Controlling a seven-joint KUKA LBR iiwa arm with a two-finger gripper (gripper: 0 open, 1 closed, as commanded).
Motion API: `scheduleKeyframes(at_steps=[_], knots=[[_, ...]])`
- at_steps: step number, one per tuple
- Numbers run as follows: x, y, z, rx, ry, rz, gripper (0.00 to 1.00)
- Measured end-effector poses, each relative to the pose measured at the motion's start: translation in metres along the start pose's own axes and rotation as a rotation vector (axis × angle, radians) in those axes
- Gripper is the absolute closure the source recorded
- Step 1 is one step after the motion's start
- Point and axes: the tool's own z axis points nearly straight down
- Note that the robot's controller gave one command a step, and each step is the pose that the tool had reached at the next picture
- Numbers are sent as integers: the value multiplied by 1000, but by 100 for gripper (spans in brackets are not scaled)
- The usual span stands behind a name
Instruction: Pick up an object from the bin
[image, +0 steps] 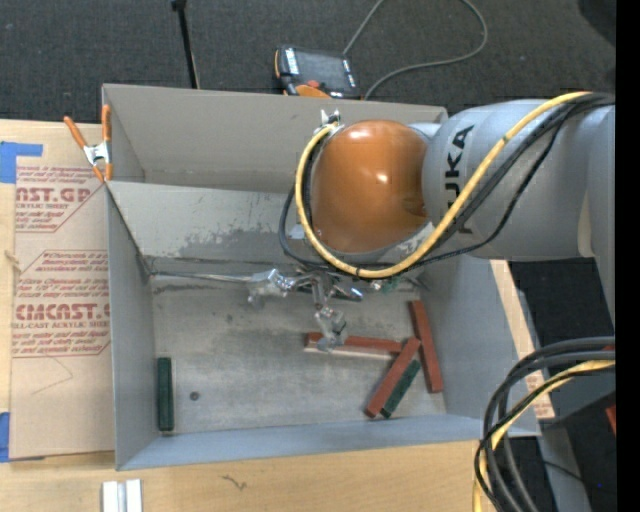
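Your gripper (328, 318) hangs low in the bin (130, 330), mid-floor and a bit toward the back, under the orange cover (365, 185) on the arm (520, 180). You can't tell how wide it's spread or whether it has hold of anything; the metal parts run together from this angle.

The nearest thing is a red-brown bar (352, 345) lying flat, side to side, just in front of the gripper tip. Its left end sits right under the tip; contact is unclear.

To the right, a second red-brown bar (425, 345) runs front to back, close along the right wall. A slanted bar (393, 378), red-brown with a dark edge, leans between those two, and its upper end meets them. Its lower end lies near the front wall. That makes a tight cluster with little room on the right side.

A dark green bar (163, 394) lies alone, hard by the left wall near the front-left corner, well apart from the rest.

You've got bare floor across the middle-left, between the green bar and the gripper, and along the front wall left of the cluster.
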Motion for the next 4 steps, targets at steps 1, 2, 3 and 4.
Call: scheduleKeyframes(at_steps=[1,2,3,4], knots=[[53,-33,85,-10,7,-80,0],[81,-67,18,2,0,-127,0],[101,-62,-3,-4,2,355,0],[114,-45,81,-8,7,593,0]])
